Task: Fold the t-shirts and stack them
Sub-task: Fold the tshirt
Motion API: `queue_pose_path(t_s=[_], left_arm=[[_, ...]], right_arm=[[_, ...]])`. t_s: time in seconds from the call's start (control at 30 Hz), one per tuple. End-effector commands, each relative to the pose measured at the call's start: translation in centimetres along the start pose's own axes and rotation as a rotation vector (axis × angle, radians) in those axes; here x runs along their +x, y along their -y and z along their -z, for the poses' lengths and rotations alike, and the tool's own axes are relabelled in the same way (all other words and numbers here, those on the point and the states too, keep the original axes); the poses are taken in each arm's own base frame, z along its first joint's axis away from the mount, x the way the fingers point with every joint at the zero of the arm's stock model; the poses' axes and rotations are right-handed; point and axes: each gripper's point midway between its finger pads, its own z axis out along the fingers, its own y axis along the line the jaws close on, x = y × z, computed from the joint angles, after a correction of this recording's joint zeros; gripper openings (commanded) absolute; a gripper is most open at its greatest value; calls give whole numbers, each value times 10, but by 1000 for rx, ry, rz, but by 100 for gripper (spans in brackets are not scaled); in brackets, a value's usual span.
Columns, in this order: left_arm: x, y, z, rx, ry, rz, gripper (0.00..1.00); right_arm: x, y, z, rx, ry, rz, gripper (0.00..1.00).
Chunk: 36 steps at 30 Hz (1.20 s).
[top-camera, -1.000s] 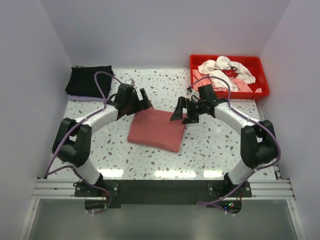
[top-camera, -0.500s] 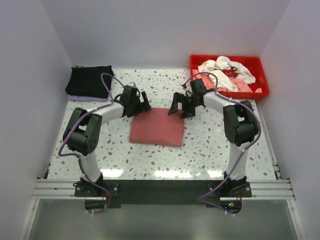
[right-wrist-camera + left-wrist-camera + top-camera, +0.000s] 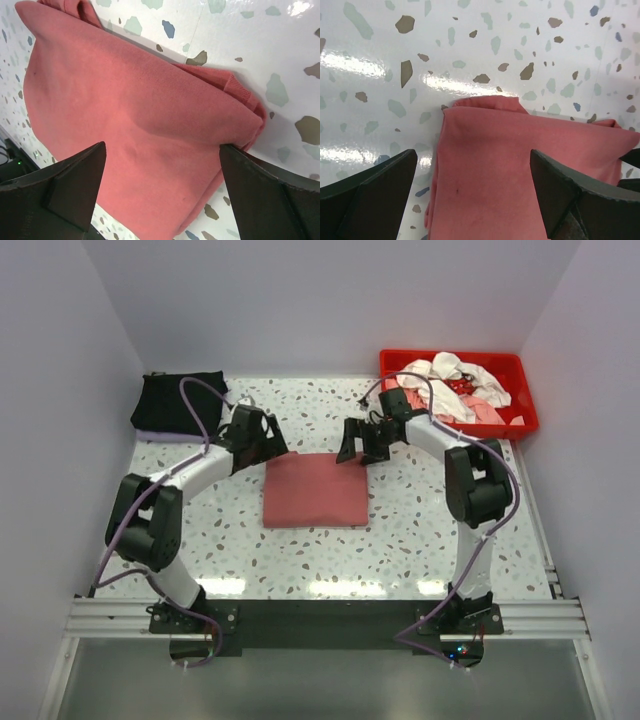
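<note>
Brick-red shirt [image 3: 314,490] folded, not stacked; my left gripper [image 3: 268,447] and right gripper [image 3: 357,450] hang spread, empty, at its far corners. Heaped shirts [image 3: 450,380] far-right of it unfolded.

One desk [image 3: 420,530] carries everything. There are two arms, the left arm [image 3: 195,473] and the right arm [image 3: 435,437]. There are two end effectors, the left end effector [image 3: 262,440] and the right end effector [image 3: 358,447]. Three folded shirts lie out: one brick-red shirt [image 3: 314,491] and one black shirt [image 3: 172,400] stacked on one lavender shirt. One red tray [image 3: 527,426] holds one heap of white and pink clothes [image 3: 450,380]. The number of pieces in it cannot be told.
</note>
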Motion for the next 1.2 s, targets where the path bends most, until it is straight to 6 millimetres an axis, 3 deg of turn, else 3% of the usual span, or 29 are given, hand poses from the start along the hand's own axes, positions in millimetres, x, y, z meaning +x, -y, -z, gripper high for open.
queue_pose_path(t_s=[0.0,0.07,0.13,0.17,0.2,0.43,0.57,0.73,0.87,0.97,1.17], left_arm=[[-19,-2,31,17,77,-4,100],[-15,-3,43,37,79,-1,100],[-1,-10,49,42,59,2,100],[5,-11,50,59,44,-3,100],[13,-14,49,61,31,-7,100],[41,-28,45,51,-29,-17,100],[56,-28,39,68,-79,-24,98],[73,-33,29,65,-123,-23,89],[87,-33,23,76,-168,-32,81],[96,-33,18,73,-193,-45,66],[112,-33,10,57,-242,-94,53]], right_arm=[[-38,-32,55,3,150,130,99],[-32,-36,67,7,173,117,99],[-37,-50,93,5,259,136,99],[-22,-42,91,27,249,116,99],[-22,-36,96,64,284,111,99],[32,-30,149,161,413,63,99],[55,-21,167,226,434,66,99],[75,-8,178,299,434,40,99],[79,-9,184,297,466,46,99],[79,-3,184,323,475,44,99],[84,4,179,339,455,42,99]])
